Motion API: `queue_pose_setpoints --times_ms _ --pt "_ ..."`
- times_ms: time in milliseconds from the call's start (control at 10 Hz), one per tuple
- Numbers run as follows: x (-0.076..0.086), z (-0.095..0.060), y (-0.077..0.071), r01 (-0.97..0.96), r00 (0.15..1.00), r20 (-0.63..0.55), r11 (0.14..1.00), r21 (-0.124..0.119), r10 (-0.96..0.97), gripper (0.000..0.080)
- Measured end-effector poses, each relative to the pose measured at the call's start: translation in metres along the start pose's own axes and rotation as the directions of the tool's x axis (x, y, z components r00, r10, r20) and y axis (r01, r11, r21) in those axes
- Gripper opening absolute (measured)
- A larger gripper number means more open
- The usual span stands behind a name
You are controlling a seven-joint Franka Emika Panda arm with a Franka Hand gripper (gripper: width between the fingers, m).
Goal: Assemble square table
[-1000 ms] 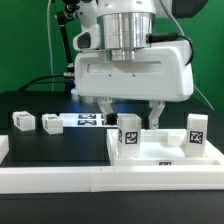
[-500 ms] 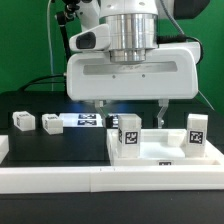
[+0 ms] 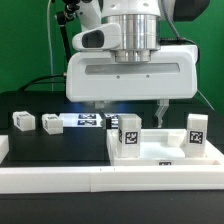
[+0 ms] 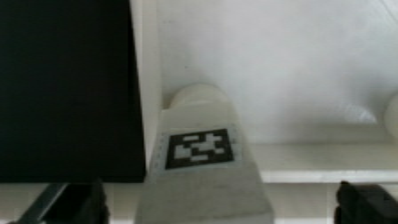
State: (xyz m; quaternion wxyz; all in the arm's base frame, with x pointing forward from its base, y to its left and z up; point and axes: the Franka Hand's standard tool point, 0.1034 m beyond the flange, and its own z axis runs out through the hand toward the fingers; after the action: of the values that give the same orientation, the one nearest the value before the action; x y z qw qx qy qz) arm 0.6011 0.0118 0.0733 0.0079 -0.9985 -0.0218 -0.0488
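The square table's white slab [image 3: 160, 152] lies flat at the exterior view's right, behind the rail. Two white tagged legs stand upright on it, one near its left corner [image 3: 128, 133] and one at the right [image 3: 196, 131]. My gripper [image 3: 130, 112] hangs over the left leg with its jaws wide apart. In the wrist view this leg [image 4: 201, 150] stands between the two dark fingers [image 4: 63, 205], with a gap on each side. The slab [image 4: 285, 70] shows around it. Two loose legs [image 3: 22, 120] [image 3: 50, 123] lie on the black table at the left.
The marker board [image 3: 85, 121] lies flat behind the loose legs. The long low white barrier rail [image 3: 60, 178] runs along the front. The black table top [image 4: 63, 90] borders the slab's edge. The arm's wide white body hides the back of the scene.
Since a second ago the jaws have stayed wide open and the gripper body has come to look larger over the left upright leg. In the last half second the gripper has turned a little.
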Motion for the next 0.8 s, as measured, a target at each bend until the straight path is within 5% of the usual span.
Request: queue_pose_setpoints --times_ms 200,600,800 --pt "0.0 0.0 0.0005 0.001 1.0 0.0 1.0 -0.002 -0.001 0.0356" --pt "-0.0002 0.0002 0.0018 -0.041 0.999 0.001 0.999 -0.003 0.041 0.0288" --pt "0.0003 -0.0002 0.002 -0.233 0.973 0.0 0.973 -0.003 0.233 0.0288"
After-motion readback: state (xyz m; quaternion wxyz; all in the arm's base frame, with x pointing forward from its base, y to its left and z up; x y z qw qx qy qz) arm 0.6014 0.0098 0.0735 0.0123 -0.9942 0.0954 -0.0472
